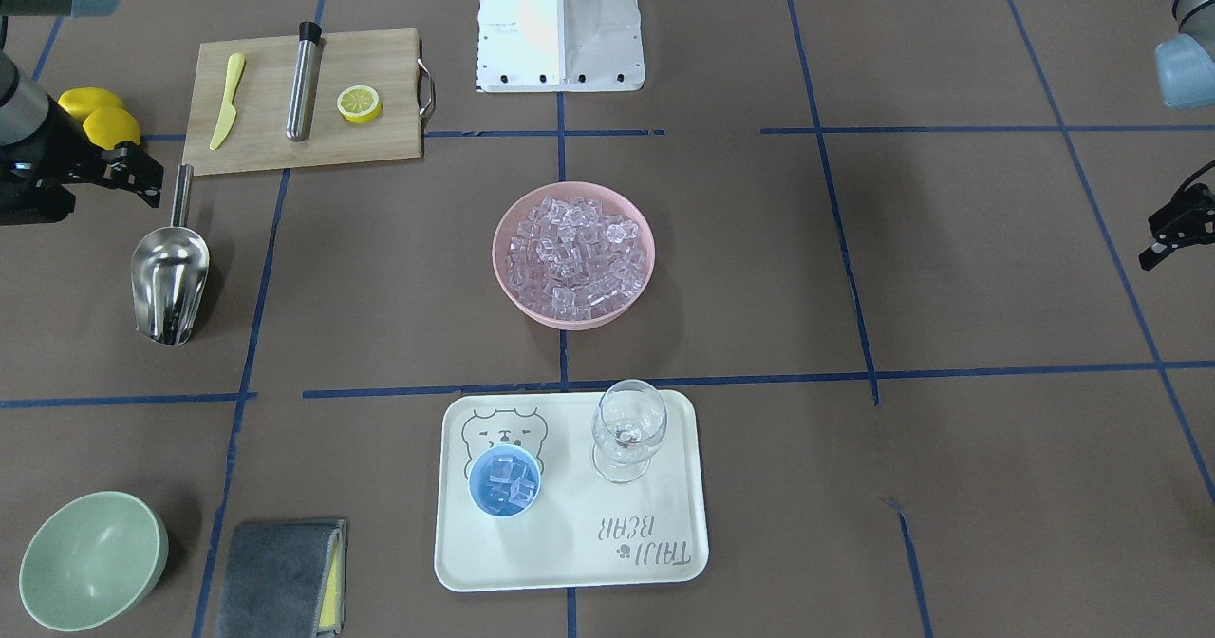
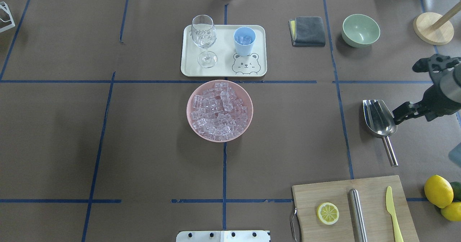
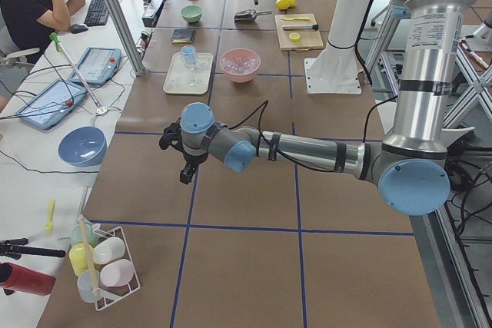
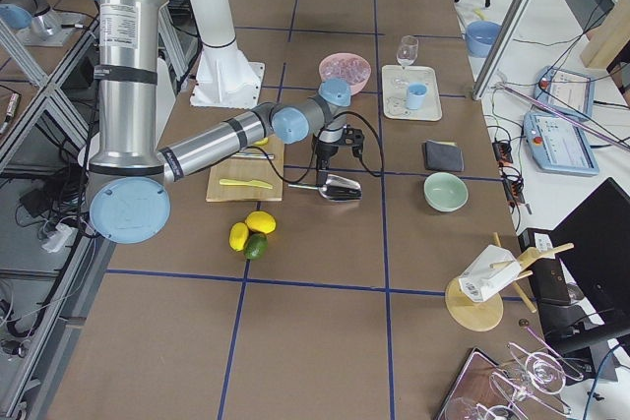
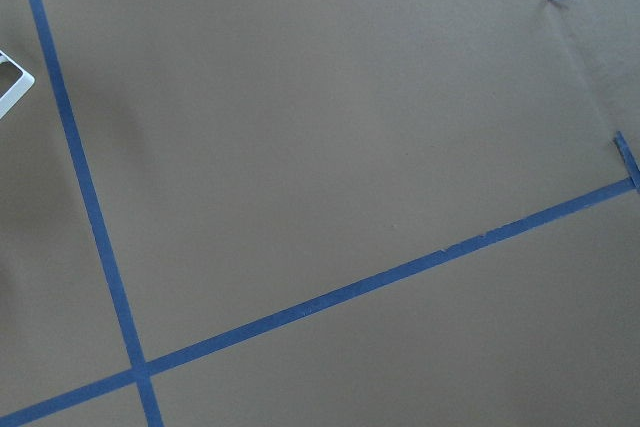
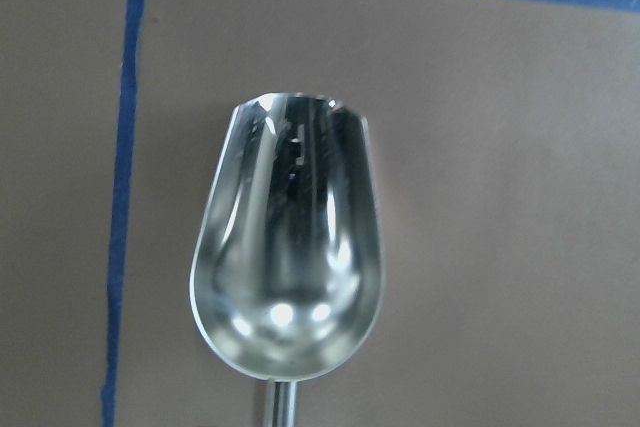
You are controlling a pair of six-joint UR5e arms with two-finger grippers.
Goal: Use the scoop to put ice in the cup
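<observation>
**Scoop (image 1: pixel 171 277) idle, cup (image 2: pixel 244 48) iced**

Across the bench (image 1: pixel 949 268) we see the tray (image 1: pixel 570 562), then the right gripper (image 1: pixel 142 178) and left gripper (image 1: pixel 1172 230), each with fingers spread, holding nothing. The scoop lies empty near the right gripper. The cup, on the tray, holds ice (image 1: pixel 513 481).

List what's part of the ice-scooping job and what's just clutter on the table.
Job: scoop, ice, pink bowl holding it, cup on the tray.
Clutter: wine glass, green bowl, grey cloth, cutting board, lemon slice, yellow knife, steel cylinder, whole lemons.
</observation>
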